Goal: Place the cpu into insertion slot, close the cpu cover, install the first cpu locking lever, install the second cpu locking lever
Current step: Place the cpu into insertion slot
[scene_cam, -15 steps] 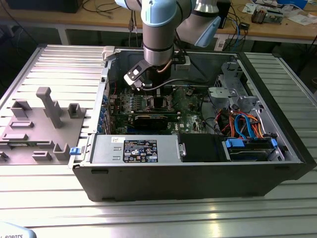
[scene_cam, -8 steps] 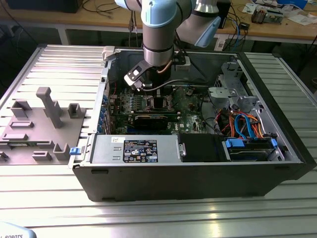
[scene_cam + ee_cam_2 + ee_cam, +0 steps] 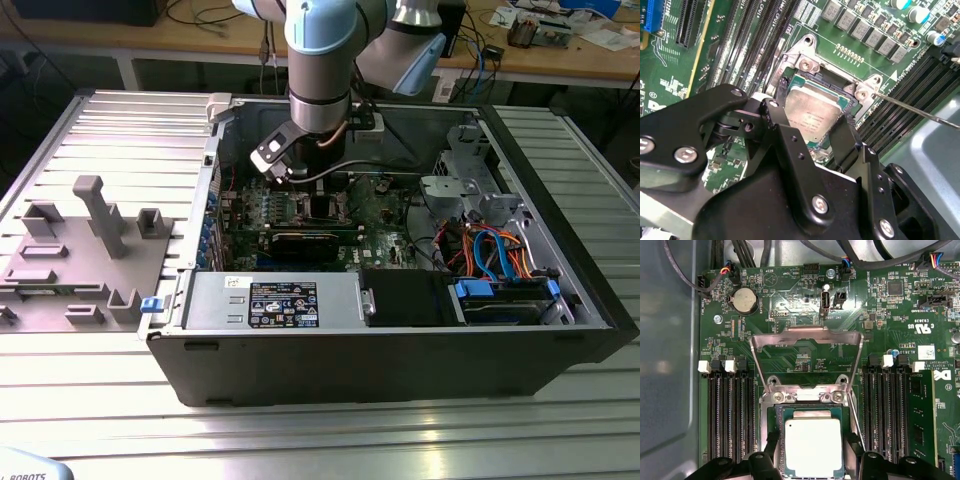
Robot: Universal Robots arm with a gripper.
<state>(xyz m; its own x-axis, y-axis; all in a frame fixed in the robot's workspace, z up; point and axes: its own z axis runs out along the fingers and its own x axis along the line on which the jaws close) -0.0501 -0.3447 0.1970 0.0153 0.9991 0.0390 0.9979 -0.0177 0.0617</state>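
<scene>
Cpu [image 3: 813,447] lies flat and face up inside the insertion slot [image 3: 805,396], its silvery-tan lid toward my first wrist camera. There the black links of the pincer [image 3: 813,442] cover the slot's two nearer corners. In the second wrist view the pincer [image 3: 810,122] hides one side of the cpu [image 3: 815,112] and much of the insertion slot [image 3: 807,62]. The print on the chip is too faint for me to make out.

I see the pincer spread, one fingertip on either side of the cpu. In the first wrist view a thin strip of socket rim shows between each tip and the chip, so it grips nothing.

The cpu's longer side runs parallel to the black memory slots [image 3: 730,415] that flank the socket on the green motherboard [image 3: 880,315]. The cpu cover [image 3: 805,333] is swung up on its hinge and stands open beyond the slot, with board visible through its window. A thin locking lever [image 3: 910,107] runs out from a socket corner and is cut off at the frame edge. I cannot tell which of the two levers it is.

In the exterior view the arm [image 3: 320,70] reaches down from the upper middle of the frame into the open computer case [image 3: 560,330], and its wrist blocks my sight of the socket. The case lies on the ribbed tabletop [image 3: 320,440]. It holds the board, a grey power-supply box [image 3: 270,300] at lower centre and blue cables [image 3: 490,250] at right.
</scene>
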